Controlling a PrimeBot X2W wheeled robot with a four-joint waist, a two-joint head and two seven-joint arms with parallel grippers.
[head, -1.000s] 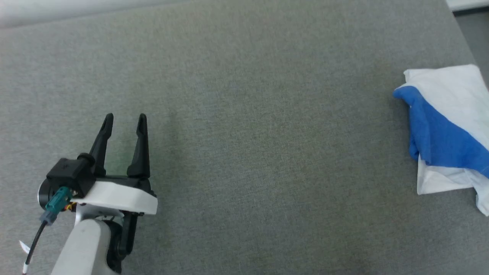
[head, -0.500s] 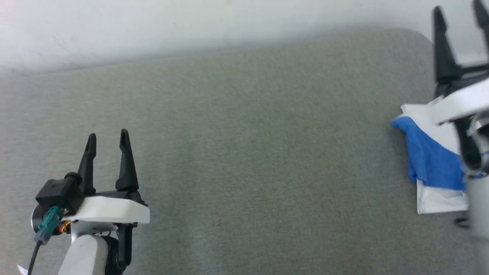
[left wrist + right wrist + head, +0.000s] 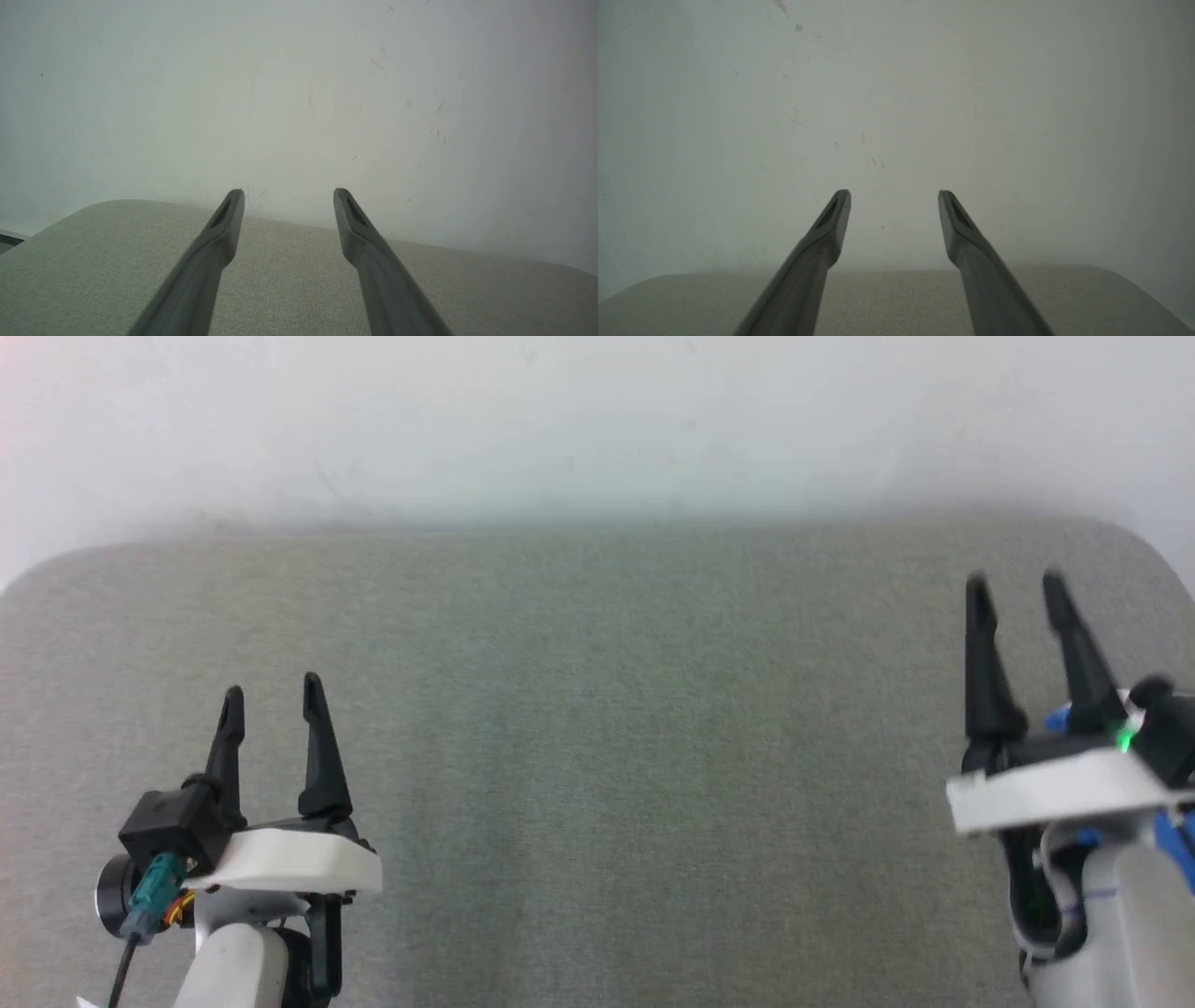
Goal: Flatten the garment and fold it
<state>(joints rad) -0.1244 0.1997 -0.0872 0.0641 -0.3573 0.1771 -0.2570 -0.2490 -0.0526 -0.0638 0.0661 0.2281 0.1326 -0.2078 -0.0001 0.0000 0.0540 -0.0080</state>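
Above grey padded table (image 3: 597, 728): left tool (image 3: 272, 684) spread, empty; right tool (image 3: 1016, 579) spread, empty; white wall (image 3: 597, 420) beyond.

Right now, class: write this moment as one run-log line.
left tool: open, empty | right tool: open, empty | garment: blue edge peeking behind right tool, not held

Left gripper (image 3: 271, 695), lower left: tapered black fingers (image 3: 322, 756), white plate (image 3: 299, 859), teal connector (image 3: 154, 887). Right gripper (image 3: 1016, 583), lower right: green light (image 3: 1123, 740).
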